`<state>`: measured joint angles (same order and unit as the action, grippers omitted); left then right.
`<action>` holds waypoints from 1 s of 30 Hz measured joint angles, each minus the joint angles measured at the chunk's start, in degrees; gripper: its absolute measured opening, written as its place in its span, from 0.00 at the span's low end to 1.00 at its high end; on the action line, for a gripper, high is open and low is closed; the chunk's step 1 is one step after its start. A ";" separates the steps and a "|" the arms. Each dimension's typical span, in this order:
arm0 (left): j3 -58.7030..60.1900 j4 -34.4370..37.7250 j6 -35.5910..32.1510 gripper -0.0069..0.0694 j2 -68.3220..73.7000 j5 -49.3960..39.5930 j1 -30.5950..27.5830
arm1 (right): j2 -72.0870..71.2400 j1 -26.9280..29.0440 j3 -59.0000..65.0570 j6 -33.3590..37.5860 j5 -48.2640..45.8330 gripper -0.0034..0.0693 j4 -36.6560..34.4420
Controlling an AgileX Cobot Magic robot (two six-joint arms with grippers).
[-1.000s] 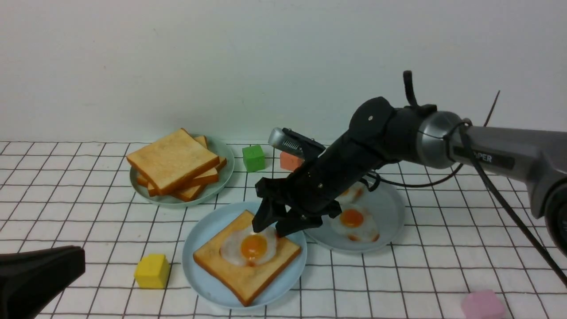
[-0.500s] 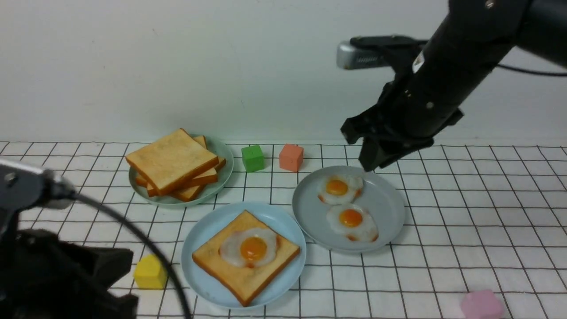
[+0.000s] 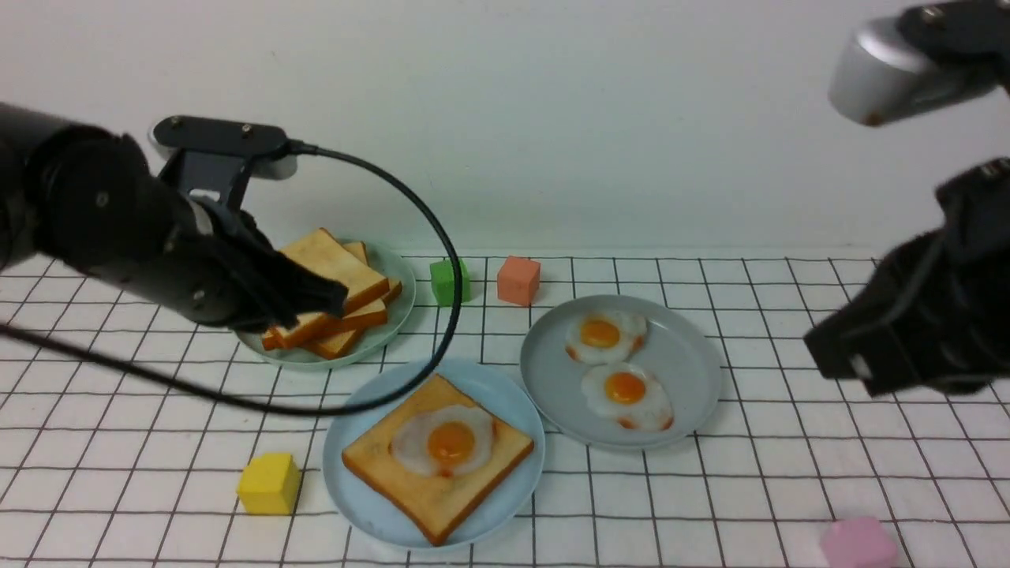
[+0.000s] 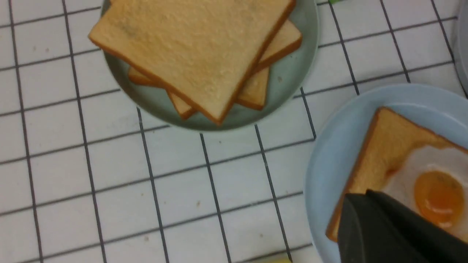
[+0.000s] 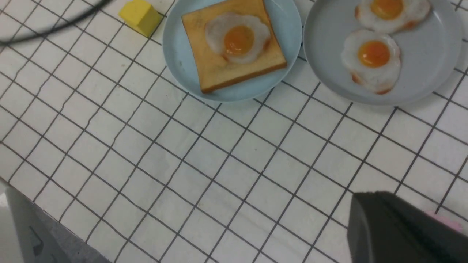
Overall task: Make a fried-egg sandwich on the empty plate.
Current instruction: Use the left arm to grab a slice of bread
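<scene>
The sky-blue plate (image 3: 363,473) at front centre holds one toast slice (image 3: 434,493) with a fried egg (image 3: 446,442) lying uncovered on top. My left gripper (image 3: 335,300) is shut and holds nothing. It hovers in front of the toast stack (image 3: 347,272) on the pale green plate (image 3: 398,304). In the left wrist view its tip (image 4: 356,197) overlaps the near edge of the toast (image 4: 387,146) on the blue plate (image 4: 329,164), with the stack (image 4: 193,47) beyond. My right gripper (image 3: 836,355) is shut and empty, raised at the far right; the right wrist view shows it (image 5: 365,197) above bare cloth.
A grey-blue plate (image 3: 694,371) right of centre carries two fried eggs (image 3: 627,390). Small cubes stand about: green (image 3: 450,282) and orange (image 3: 518,280) at the back, yellow (image 3: 270,483) front left, pink (image 3: 858,543) front right. The left arm's cable (image 3: 442,237) loops over the blue plate.
My right gripper let go of the egg on the toast, rose, pulled away to the right and shut. My left arm moved down from the front left to the toast stack.
</scene>
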<state>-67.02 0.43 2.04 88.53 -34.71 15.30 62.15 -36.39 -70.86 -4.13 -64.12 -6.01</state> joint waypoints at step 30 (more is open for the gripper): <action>-15.80 -10.94 -12.51 0.66 28.13 17.78 -0.36 | -9.09 -0.07 9.14 -4.58 1.33 0.07 -0.18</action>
<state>-82.82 -10.51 -10.47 116.66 -16.93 14.94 53.06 -36.45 -61.72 -8.71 -62.80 -6.19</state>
